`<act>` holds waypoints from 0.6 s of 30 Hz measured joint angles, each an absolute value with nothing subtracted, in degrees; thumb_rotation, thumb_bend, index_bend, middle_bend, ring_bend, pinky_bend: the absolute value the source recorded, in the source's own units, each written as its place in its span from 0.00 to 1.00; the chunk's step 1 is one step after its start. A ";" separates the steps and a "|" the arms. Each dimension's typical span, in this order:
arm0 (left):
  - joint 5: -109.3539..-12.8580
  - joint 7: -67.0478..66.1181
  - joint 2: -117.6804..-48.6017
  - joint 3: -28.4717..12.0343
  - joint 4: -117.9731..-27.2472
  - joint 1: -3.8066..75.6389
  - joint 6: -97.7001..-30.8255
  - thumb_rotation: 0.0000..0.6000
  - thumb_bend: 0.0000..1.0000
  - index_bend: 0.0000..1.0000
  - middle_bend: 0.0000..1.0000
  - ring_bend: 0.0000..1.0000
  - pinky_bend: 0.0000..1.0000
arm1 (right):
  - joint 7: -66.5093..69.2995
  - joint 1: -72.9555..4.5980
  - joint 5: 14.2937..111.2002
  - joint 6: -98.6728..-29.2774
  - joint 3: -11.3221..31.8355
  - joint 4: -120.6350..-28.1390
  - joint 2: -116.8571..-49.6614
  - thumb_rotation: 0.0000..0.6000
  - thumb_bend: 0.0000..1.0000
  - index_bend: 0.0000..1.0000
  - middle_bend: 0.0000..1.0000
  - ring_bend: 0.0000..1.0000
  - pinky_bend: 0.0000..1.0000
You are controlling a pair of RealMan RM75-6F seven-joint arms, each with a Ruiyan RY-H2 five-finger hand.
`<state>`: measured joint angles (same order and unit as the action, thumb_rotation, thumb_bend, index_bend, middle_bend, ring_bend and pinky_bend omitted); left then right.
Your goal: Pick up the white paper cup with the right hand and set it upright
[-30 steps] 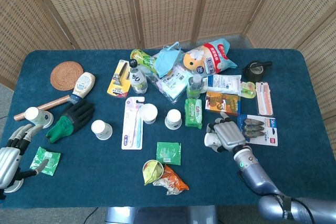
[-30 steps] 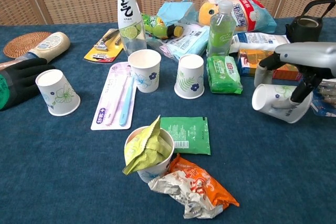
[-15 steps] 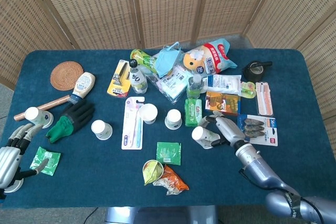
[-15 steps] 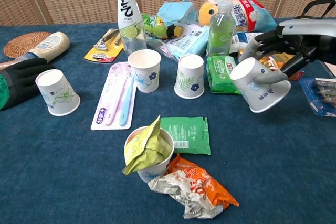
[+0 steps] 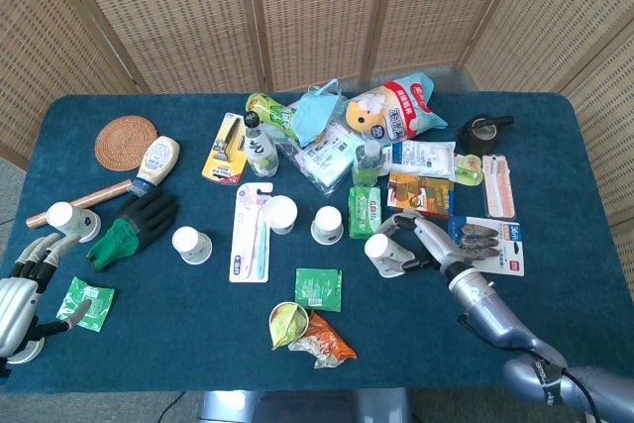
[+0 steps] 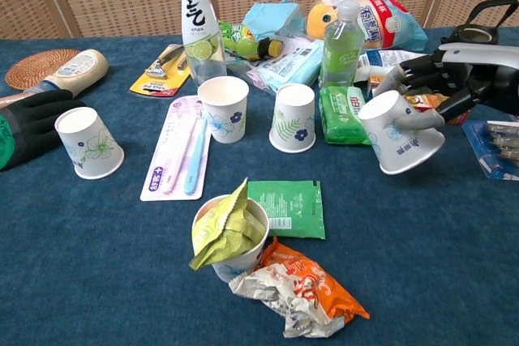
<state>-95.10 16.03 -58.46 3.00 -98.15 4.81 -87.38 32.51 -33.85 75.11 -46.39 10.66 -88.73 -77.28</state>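
My right hand [image 6: 454, 87] has its fingers wrapped round the cup [image 6: 400, 132], lifted and tilted at the right of the frame beside the green pack [image 6: 345, 114], so I should finish levelling it before lowering it onto bare worktop [image 6: 422, 232].

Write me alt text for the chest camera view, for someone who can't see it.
The robot's right hand holds a white paper cup tilted above a cluttered blue table, base toward the upper left, mouth angled down to the right. Other paper cups, bottles, snack packets and a toothbrush pack are scattered around it. The left hand is out of this view.
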 measured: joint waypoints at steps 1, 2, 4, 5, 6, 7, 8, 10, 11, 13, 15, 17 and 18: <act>-95.16 15.98 -58.43 2.99 -98.21 4.78 -87.45 1.00 0.35 0.00 0.14 0.00 0.06 | 33.55 -33.64 76.06 -46.71 10.38 -88.13 -77.42 1.00 0.30 0.37 0.46 0.14 0.00; -95.21 15.93 -58.39 2.99 -98.29 4.76 -87.49 1.00 0.35 0.00 0.14 0.00 0.06 | 34.28 -33.47 76.78 -46.99 10.12 -87.71 -77.49 1.00 0.30 0.36 0.45 0.13 0.00; -95.27 15.84 -58.37 3.02 -98.38 4.74 -87.50 1.00 0.35 0.00 0.14 0.00 0.06 | 35.89 -33.06 78.40 -47.80 9.48 -86.76 -77.66 1.00 0.30 0.36 0.45 0.11 0.00; -95.30 15.79 -58.37 3.05 -98.42 4.73 -87.47 1.00 0.35 0.00 0.14 0.00 0.06 | 36.54 -32.87 79.04 -48.18 9.16 -86.30 -77.76 1.00 0.30 0.35 0.44 0.10 0.00; -95.33 15.74 -58.37 3.08 -98.45 4.73 -87.44 1.00 0.35 0.00 0.14 0.00 0.06 | 37.14 -32.69 79.64 -48.53 8.80 -85.80 -77.88 1.00 0.30 0.35 0.43 0.09 0.00; -95.38 15.70 -58.37 3.10 -98.48 4.73 -87.42 1.00 0.35 0.00 0.14 0.00 0.06 | 37.81 -32.46 80.37 -48.96 8.27 -85.10 -78.06 1.00 0.30 0.35 0.43 0.09 0.00; -95.44 15.64 -58.37 3.13 -98.50 4.71 -87.44 1.00 0.35 0.00 0.14 0.00 0.06 | 38.30 -32.30 80.79 -49.19 7.89 -84.62 -78.19 1.00 0.30 0.34 0.41 0.07 0.00; -95.51 15.60 -58.36 3.13 -98.56 4.67 -87.55 1.00 0.35 0.00 0.14 0.00 0.06 | 39.49 -32.00 81.70 -49.47 6.98 -83.70 -78.40 1.00 0.30 0.33 0.38 0.04 0.00; -95.56 15.61 -58.33 3.14 -98.60 4.63 -87.63 1.00 0.35 0.00 0.14 0.00 0.06 | 39.96 -31.89 82.13 -49.55 6.52 -83.31 -78.46 1.00 0.30 0.32 0.36 0.02 0.00; -95.60 15.56 -58.28 3.13 -98.64 4.59 -87.71 1.00 0.35 0.00 0.14 0.00 0.06 | 40.87 -31.61 83.01 -49.80 5.55 -82.44 -78.55 1.00 0.30 0.29 0.33 0.00 0.00; -95.69 15.52 -58.28 3.10 -98.67 4.58 -87.81 1.00 0.35 0.00 0.14 0.00 0.06 | 41.73 -31.41 83.51 -50.07 5.09 -82.06 -78.54 1.00 0.33 0.23 0.27 0.00 0.00; -95.82 15.52 -58.29 3.08 -98.71 4.58 -87.93 1.00 0.35 0.00 0.14 0.00 0.06 | 42.56 -31.21 84.41 -50.49 4.42 -81.71 -78.24 1.00 0.37 0.18 0.22 0.00 0.00; -95.87 15.55 -58.30 3.06 -98.74 4.57 -88.01 1.00 0.35 0.00 0.14 0.00 0.06 | 42.83 -31.14 84.80 -50.66 4.13 -81.63 -77.97 1.00 0.40 0.14 0.18 0.00 0.00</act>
